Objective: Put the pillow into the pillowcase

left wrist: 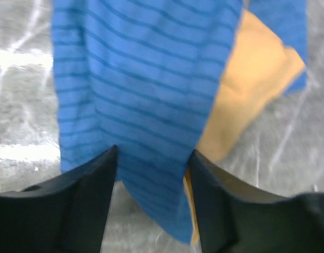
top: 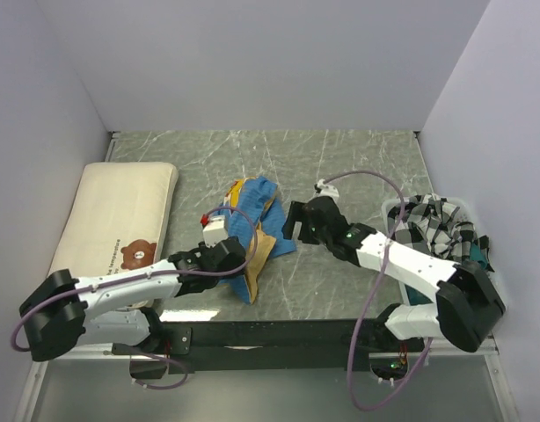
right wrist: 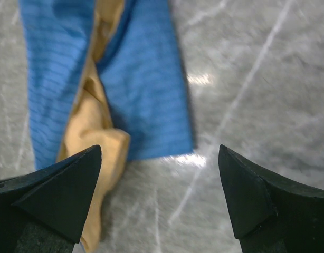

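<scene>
The cream pillow [top: 120, 215] with a brown bear print lies flat at the table's left edge. The pillowcase [top: 257, 207] is a crumpled blue and mustard heap in the middle. My left gripper [top: 239, 262] reaches its near corner from the left. In the left wrist view the blue striped pillowcase [left wrist: 141, 79] lies flat between the fingers of the left gripper [left wrist: 154, 153], whose jaws stand partly apart on either side of the corner. My right gripper [top: 292, 221] sits just right of the heap. The right gripper [right wrist: 160, 150] is wide open over bare table beside the pillowcase [right wrist: 146, 79].
A black-and-white checked cloth [top: 437, 224] fills a white bin [top: 391, 209] at the right edge. The grey marbled table [top: 340, 167] is walled on the left, back and right. Purple cables loop over both arms.
</scene>
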`<state>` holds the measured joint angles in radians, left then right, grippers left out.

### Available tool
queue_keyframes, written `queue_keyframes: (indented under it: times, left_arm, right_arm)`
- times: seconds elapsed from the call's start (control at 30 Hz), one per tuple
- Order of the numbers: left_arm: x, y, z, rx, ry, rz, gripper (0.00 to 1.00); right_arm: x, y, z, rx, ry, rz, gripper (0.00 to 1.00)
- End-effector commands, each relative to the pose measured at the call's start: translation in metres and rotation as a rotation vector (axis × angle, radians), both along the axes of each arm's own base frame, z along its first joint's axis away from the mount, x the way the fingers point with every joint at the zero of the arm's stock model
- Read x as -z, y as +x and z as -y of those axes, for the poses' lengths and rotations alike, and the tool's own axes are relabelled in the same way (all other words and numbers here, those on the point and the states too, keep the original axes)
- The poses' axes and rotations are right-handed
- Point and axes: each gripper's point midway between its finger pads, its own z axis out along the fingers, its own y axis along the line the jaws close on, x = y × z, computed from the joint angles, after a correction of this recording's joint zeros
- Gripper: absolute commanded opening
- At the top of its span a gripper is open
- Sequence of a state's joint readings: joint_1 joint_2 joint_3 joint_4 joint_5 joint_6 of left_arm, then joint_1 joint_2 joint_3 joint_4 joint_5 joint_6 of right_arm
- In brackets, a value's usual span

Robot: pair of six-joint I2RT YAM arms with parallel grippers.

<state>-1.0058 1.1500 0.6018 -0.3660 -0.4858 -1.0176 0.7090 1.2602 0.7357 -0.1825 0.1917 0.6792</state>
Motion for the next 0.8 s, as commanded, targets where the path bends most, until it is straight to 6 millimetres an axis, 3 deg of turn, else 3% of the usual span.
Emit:
queue_keyframes:
  times: [0.0,0.07,0.1,0.13,0.17,0.2,0.3,0.37,0.5,0.53,0.57,0.63,0.77]
  left_arm:
    - [-0.018,0.028,0.002,-0.124,-0.006,0.098,0.51]
    - [-0.015,0.033,0.002,-0.135,0.003,0.092,0.41]
    - [-0.01,0.033,0.002,-0.137,0.012,0.08,0.3]
    - [-0.009,0.036,0.0,-0.148,0.013,0.076,0.26]
    - [-0.007,0.036,-0.002,-0.153,0.015,0.07,0.21]
    - [-0.007,0.035,-0.004,-0.159,0.01,0.07,0.15]
    - [-0.018,0.036,-0.017,-0.199,-0.008,0.08,0.04]
    - [-0.029,0.039,-0.028,-0.238,-0.02,0.1,0.01]
    - [-0.057,0.038,-0.052,-0.323,-0.062,0.14,0.01]
    - [-0.062,0.04,-0.057,-0.347,-0.069,0.153,0.01]
    - [-0.072,0.04,-0.06,-0.359,-0.097,0.171,0.01]
    - [-0.081,0.042,-0.064,-0.368,-0.112,0.186,0.01]
    - [-0.109,0.044,-0.068,-0.377,-0.136,0.224,0.02]
  right_arm:
    - [-0.037,0.04,-0.033,0.0,0.08,0.101,0.97]
    - [-0.029,0.051,-0.04,-0.006,0.057,0.089,0.97]
    - [-0.039,0.06,-0.047,-0.011,0.064,0.109,0.97]
    - [-0.038,0.065,-0.05,-0.013,0.058,0.105,0.96]
    - [-0.029,0.07,-0.053,-0.016,0.04,0.088,0.96]
    - [-0.035,0.078,-0.056,-0.013,0.05,0.098,0.96]
    - [-0.028,0.092,-0.063,-0.024,0.066,0.08,0.9]
    - [-0.017,0.099,-0.066,-0.028,0.066,0.056,0.86]
    - [-0.012,0.115,-0.078,-0.043,0.097,0.041,0.61]
    - [-0.002,0.116,-0.081,-0.046,0.084,0.02,0.56]
    - [-0.008,0.12,-0.087,-0.058,0.098,0.021,0.52]
    - [0.0,0.125,-0.093,-0.06,0.097,0.004,0.5]
    - [-0.003,0.14,-0.105,-0.057,0.127,0.016,0.51]
